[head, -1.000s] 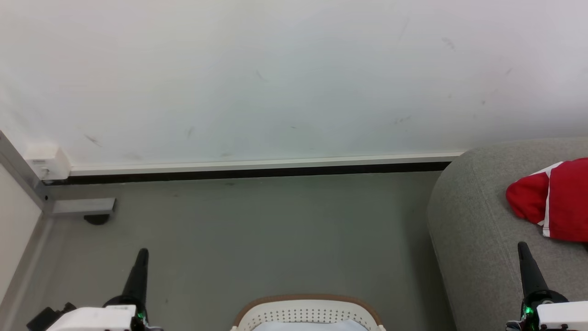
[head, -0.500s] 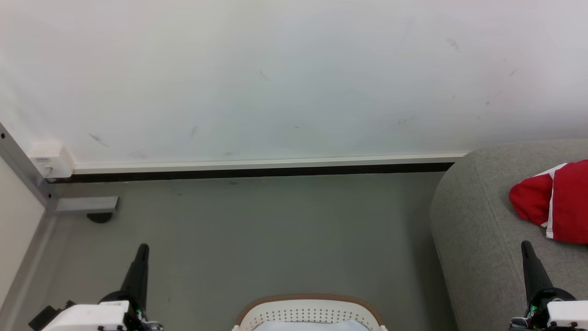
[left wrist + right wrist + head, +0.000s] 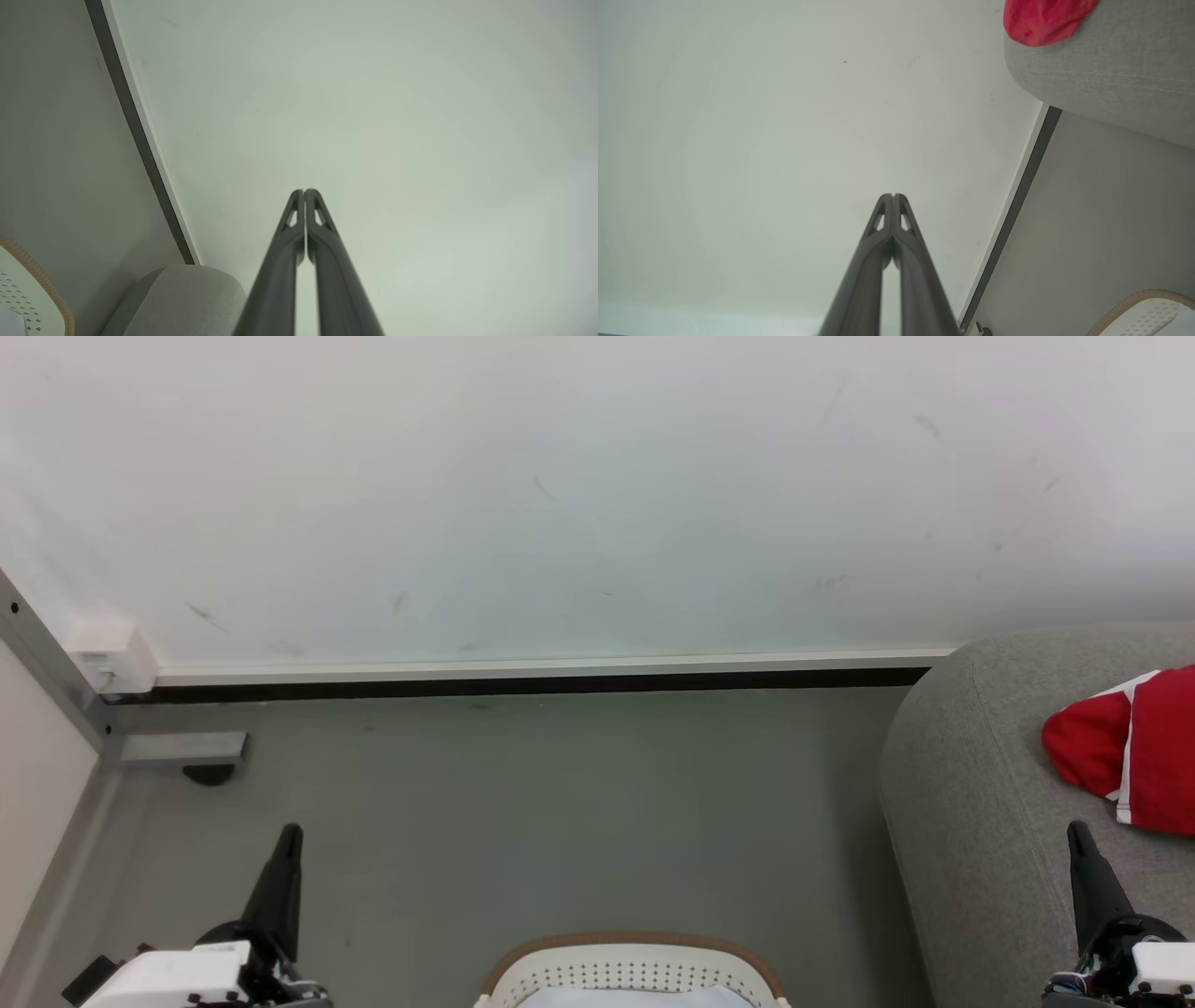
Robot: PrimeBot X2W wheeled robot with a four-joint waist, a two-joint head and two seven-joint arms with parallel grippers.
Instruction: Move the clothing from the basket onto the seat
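**A:** Where is the clothing?

**B:** The clothing (image 3: 1130,756) lies on the seat (image 3: 971,821), at the far right of the head view, where the picture's edge cuts it off. It is a bright red bundle with a thin white stripe down it and white trim along one edge. In the right wrist view, a red fold rests at the seat's rounded edge.

**A:** And the basket?

**B:** The basket (image 3: 635,973) stands on the floor (image 3: 560,803) at the bottom middle of the head view. It is between the two grippers, to the left of the seat and apart from it. Its tan-brown rim and the rows of small holes in its white wall show. Something pale lies inside, and I cannot tell what it is.

**A:** How do the grippers stand?

**B:** The left gripper (image 3: 290,833) points up over the floor at the lower left. Its jaws are pressed together right to the tips, with nothing between them, as the left wrist view shows plainly. The right gripper (image 3: 1077,829) rises at the lower right in front of the seat's grey upholstery, below the clothing and not touching it. Its jaws are also closed tight and empty.

**A:** What lies around all that?

**B:** A pale wall (image 3: 560,504) with faint scuffs runs behind. A white skirting board (image 3: 541,665) with a dark strip beneath it marks where the wall meets the grey floor. The seat's rounded corner stands near the wall. At the left, a metal post (image 3: 51,686) runs diagonally, with a small white box (image 3: 112,653) beside it against the wall. A flat metal bar (image 3: 182,747) lies low over the floor there.
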